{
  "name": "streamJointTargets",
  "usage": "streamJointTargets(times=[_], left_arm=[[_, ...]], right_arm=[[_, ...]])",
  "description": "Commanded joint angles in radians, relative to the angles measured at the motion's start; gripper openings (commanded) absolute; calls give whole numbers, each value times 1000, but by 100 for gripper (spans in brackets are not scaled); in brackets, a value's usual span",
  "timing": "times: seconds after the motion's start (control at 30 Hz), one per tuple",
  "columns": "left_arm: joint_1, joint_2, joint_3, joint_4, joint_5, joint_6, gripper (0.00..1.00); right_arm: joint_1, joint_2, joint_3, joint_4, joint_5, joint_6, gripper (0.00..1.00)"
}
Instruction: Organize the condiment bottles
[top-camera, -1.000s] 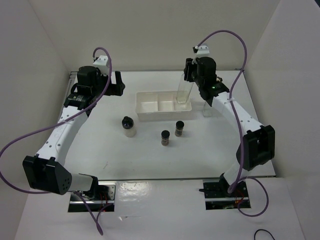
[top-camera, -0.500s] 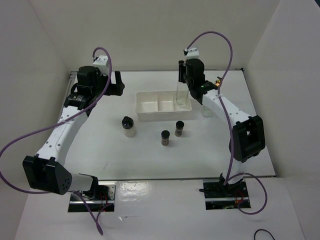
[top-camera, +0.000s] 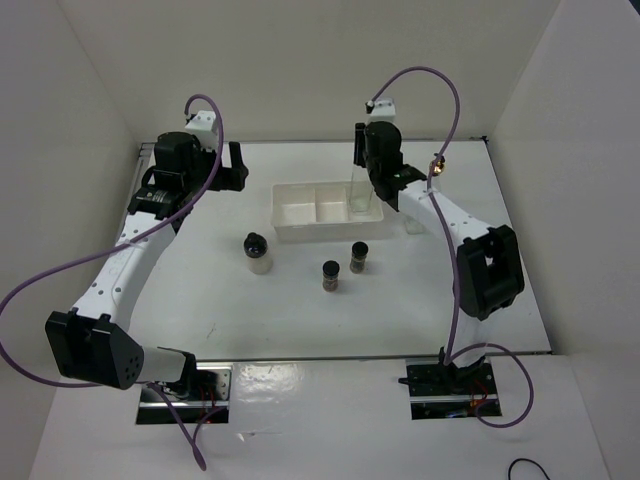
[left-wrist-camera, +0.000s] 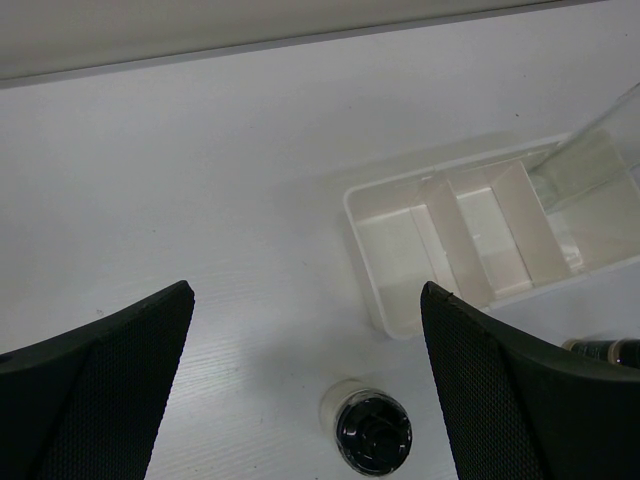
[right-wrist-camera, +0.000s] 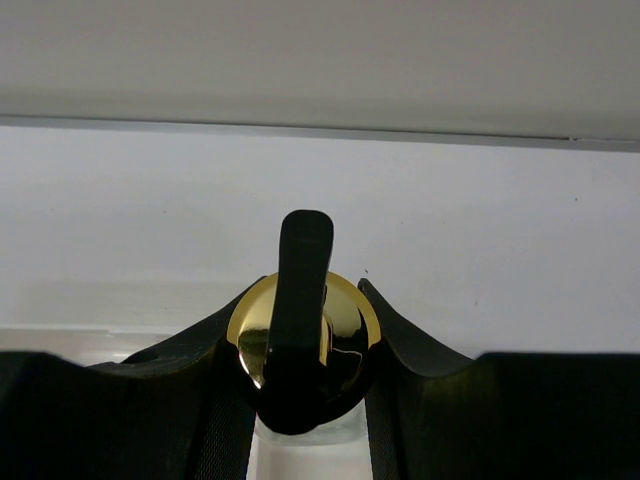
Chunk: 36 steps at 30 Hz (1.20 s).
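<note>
One clear bottle (top-camera: 362, 197); gold spout (right-wrist-camera: 346, 314).

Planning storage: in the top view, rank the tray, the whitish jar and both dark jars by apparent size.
1. tray
2. whitish jar
3. right dark jar and left dark jar look alike; unranked.

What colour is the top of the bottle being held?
The bottle top is shiny gold; clearest in the right wrist view.

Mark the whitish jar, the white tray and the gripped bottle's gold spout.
whitish jar (left-wrist-camera: 372, 434), left wrist view, its black cap.
white tray (top-camera: 310, 232), top view, its front wall.
gold spout (right-wrist-camera: 348, 318), right wrist view, its gold collar.
</note>
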<state>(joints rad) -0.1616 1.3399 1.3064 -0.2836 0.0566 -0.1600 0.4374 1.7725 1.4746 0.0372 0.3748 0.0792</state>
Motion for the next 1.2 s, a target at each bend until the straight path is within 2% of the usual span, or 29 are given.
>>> streamJointTargets(times=[0.0,0.37,0.53,0.57,0.63,0.67,0.8,1.17], left_arm=[[-1,4,10,41,-1,7,100],[-1,4,10,41,-1,7,100],[-1,-5,10,32,-1,16,100],[-1,-5,10,32,-1,16,100],[-1,-5,10,32,-1,16,100],[-1,-5,10,32,-1,16,100],[-1,-15,1,32,-1,16,100],[-1,-42,-18,32,-1,16,100]], right_arm=[[14,-5,-4,122,41,34,0],[14,13,-31,122,50,44,0],[23,22,-49,122,50,62,7],[23,22,-50,122,50,71,19],[23,22,-50,112,50,71,31],[23,22,-50,112,50,71,42],[23,22,-40,90,50,71,64],[23,-5,-28,63,78,71,90]])
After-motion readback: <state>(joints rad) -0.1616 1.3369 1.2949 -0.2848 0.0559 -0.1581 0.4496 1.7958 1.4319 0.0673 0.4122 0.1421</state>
